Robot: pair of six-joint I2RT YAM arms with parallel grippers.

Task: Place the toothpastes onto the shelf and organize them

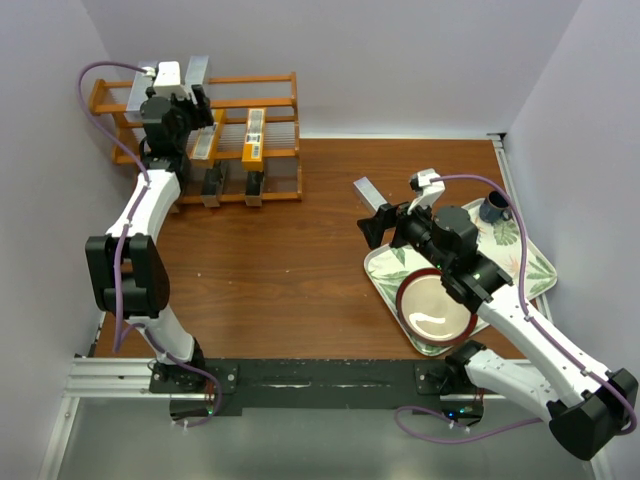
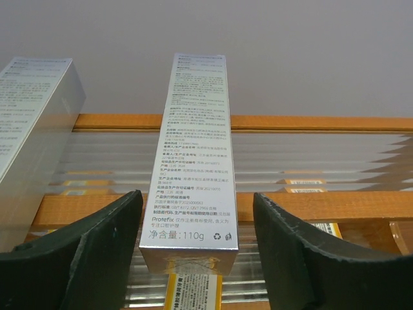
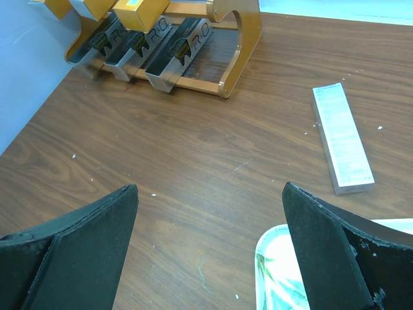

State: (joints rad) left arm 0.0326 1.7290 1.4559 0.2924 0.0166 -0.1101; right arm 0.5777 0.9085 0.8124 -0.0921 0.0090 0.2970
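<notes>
The left gripper [image 2: 198,196] fills the foreground of the left wrist view: its two dark fingers [image 2: 97,252] stand parted on either side of a silver carton [image 2: 193,148]. A clear gap shows on the right-hand side, so the jaws are open and do not clamp the carton. This carton lies lengthwise on the upper rails of the shelf [image 2: 322,121], printed face toward the camera. A second silver carton [image 2: 32,116] rests just beside it on the left. The shelf stands at the far left corner of the table [image 1: 290,270]. Gold-and-white cartons [image 1: 255,135] occupy its middle tier. Three black-and-silver cartons [image 3: 184,46] sit side by side on the lowest tier. The right gripper [image 3: 210,188] hovers over bare tabletop with its jaws fully spread and nothing between them. A loose silver carton [image 3: 342,135] lies flat on the table, well apart from the shelf and near the leaf-patterned tray [image 1: 535,260]. The tray carries a red-rimmed dish [image 1: 435,308] and a blue mug [image 1: 493,208].
</notes>
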